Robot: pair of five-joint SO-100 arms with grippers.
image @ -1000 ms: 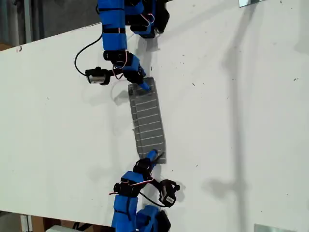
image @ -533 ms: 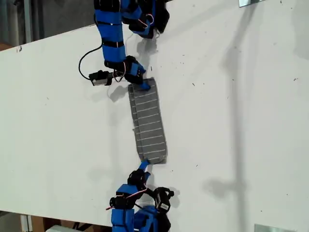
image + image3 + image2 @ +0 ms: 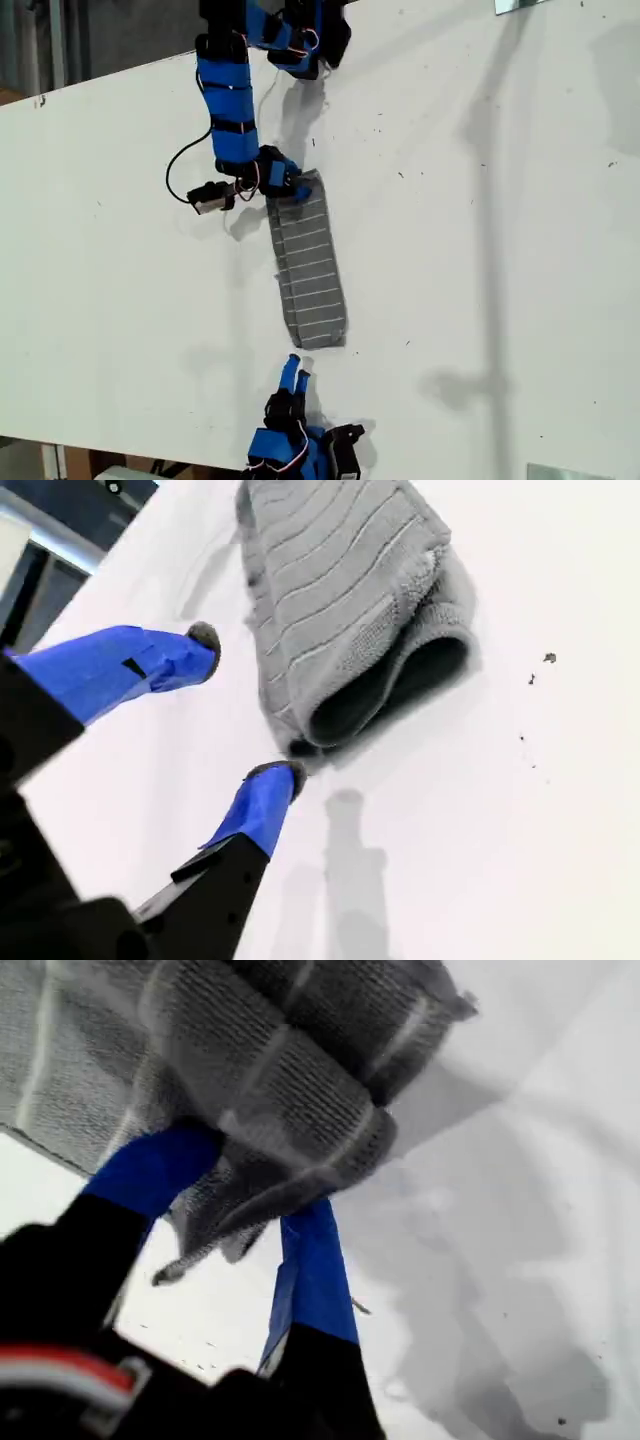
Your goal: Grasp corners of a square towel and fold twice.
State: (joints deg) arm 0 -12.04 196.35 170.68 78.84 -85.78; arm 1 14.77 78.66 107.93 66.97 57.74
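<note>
towel (image 3: 309, 262): folded into a narrow strip, flat on the white table (image 3: 480, 250)
first tool (image 3: 283, 184): at the strip's far end, touching the cloth
second tool (image 3: 293, 374): near the view's bottom edge, just short of the strip's near end, apart from the cloth
cable (image 3: 180, 165): black loop beside the first arm

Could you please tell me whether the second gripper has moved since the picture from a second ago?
Yes. My second gripper has let go and backed off the towel end it was touching, toward the exterior view's bottom edge, with bare table between them now.
</note>
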